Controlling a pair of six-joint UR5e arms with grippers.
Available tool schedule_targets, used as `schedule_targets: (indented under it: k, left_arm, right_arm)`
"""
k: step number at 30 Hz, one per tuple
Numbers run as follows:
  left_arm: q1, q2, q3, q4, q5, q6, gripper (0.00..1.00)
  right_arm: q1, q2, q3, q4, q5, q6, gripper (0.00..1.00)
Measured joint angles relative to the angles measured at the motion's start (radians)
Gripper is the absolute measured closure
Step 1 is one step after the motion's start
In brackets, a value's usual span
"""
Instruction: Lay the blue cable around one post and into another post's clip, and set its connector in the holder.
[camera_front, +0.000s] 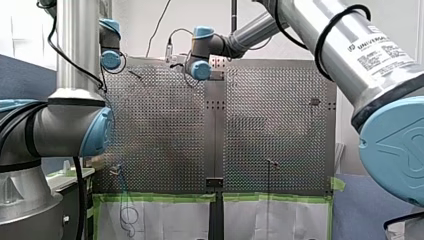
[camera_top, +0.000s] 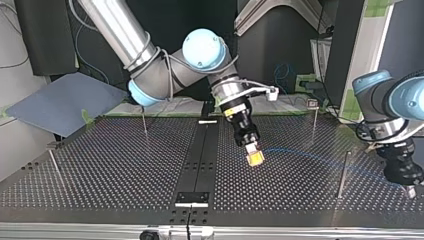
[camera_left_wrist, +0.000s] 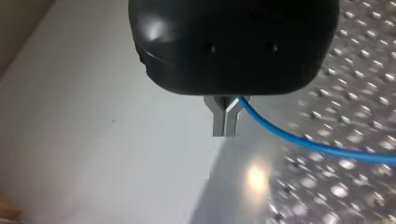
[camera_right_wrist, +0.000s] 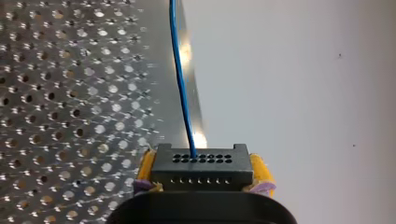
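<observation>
Front cam looks down from high behind over the perforated table (camera_front: 165, 125), top cam faces back low across it, wrist cams sit v. close w/ the blue cable (camera_left_wrist: 327, 147) in both.

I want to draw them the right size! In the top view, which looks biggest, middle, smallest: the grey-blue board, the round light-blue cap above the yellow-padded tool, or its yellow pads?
1. grey-blue board
2. round light-blue cap
3. yellow pads
None look alike; the order is clear.
</observation>
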Motion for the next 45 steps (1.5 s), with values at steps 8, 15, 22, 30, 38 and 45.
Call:
schedule_targets:
  k: [8,15,22,30,38,45]
  left_arm:
    - [0.026,-0.015,0.002,0.008,0.066,-0.002,1.0]
    - [0.041,-0.045,0.008,0.006,0.106,-0.002,1.0]
    - [0.053,-0.064,0.01,0.008,0.12,-0.012,1.0]
    - [0.046,-0.12,0.012,0.009,0.162,-0.02,1.0]
    - [0.027,-0.137,0.013,0.01,0.168,-0.022,1.0]
    - [0.014,-0.142,0.014,0.01,0.166,-0.03,1.0]
  right_arm:
    - [-0.013,0.038,-0.032,-0.011,0.015,0.016,0.82]
    - [-0.016,0.063,-0.061,-0.009,0.017,0.018,0.82]
    - [-0.017,0.095,-0.094,0.005,0.016,0.018,0.82]
    - [-0.024,0.104,-0.101,0.012,0.019,0.024,0.82]
    - [-0.04,0.106,-0.102,0.017,0.034,0.043,0.82]
    - [-0.054,0.108,-0.102,0.036,0.043,0.047,0.82]
